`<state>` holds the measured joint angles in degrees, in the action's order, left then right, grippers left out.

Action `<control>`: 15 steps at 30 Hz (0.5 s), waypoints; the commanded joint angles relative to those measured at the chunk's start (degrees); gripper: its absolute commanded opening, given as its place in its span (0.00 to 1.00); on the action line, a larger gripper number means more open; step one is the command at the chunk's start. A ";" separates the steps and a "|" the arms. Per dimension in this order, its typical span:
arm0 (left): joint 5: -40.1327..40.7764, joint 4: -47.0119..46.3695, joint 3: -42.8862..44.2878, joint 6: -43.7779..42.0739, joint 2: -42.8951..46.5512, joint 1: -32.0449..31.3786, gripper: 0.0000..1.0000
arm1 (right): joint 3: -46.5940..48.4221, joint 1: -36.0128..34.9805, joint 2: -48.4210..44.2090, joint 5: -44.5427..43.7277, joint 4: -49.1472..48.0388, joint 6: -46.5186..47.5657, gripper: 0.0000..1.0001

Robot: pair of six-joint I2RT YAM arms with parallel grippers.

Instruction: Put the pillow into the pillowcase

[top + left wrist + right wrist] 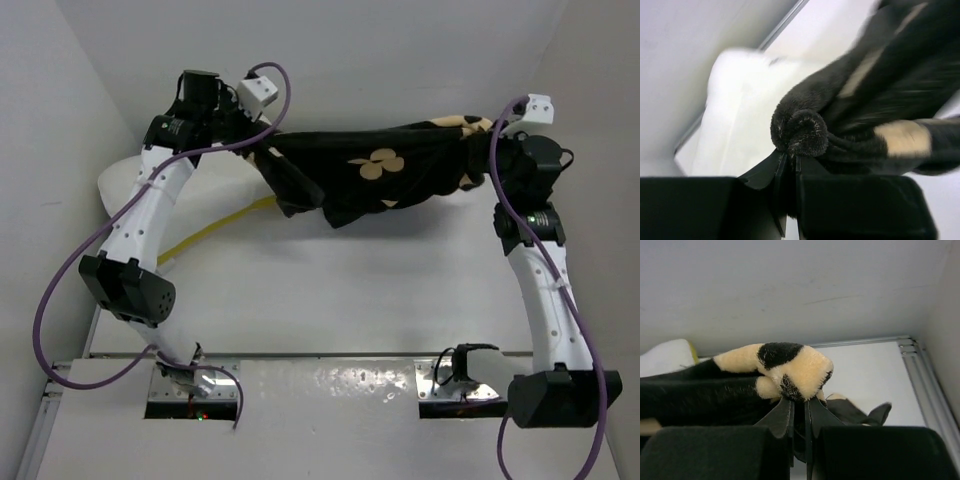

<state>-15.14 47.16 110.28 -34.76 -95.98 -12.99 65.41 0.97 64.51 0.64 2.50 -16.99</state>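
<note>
The black pillowcase [375,175] with tan flowers hangs stretched between both arms above the far part of the table. My left gripper [262,150] is shut on its left end, a bunched black fold [800,132] pinched between the jaws. At the right end my right gripper [497,150] is shut on a tan and black fold [790,367]. The white pillow [200,190] lies at the far left under the left arm, its yellow band [215,228] showing along the near edge. In the left wrist view the pillow [740,110] lies below the held cloth.
White walls close in the table on the left, far and right sides. A metal rail [925,375] runs along the table's right edge. The arm bases [190,375] stand at the near edge, with purple cables looping beside both arms.
</note>
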 commanded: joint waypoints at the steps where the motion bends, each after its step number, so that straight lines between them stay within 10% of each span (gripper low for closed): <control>1: 9.49 -0.48 0.19 -1.01 3.17 3.76 0.00 | 1.04 2.54 -3.24 -1.47 3.73 6.43 0.00; 11: 29.97 -28.73 28.39 3.98 -16.77 -0.27 0.00 | -5.04 -9.39 -8.95 25.18 4.53 7.77 0.00; 15: 28.94 -39.32 24.90 5.23 -15.11 -0.63 0.00 | 0.76 -10.03 -11.68 25.02 5.40 7.15 0.00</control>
<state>9.26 23.66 134.50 -31.42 -113.56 -13.06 59.79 -9.21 57.17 22.81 12.64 -10.26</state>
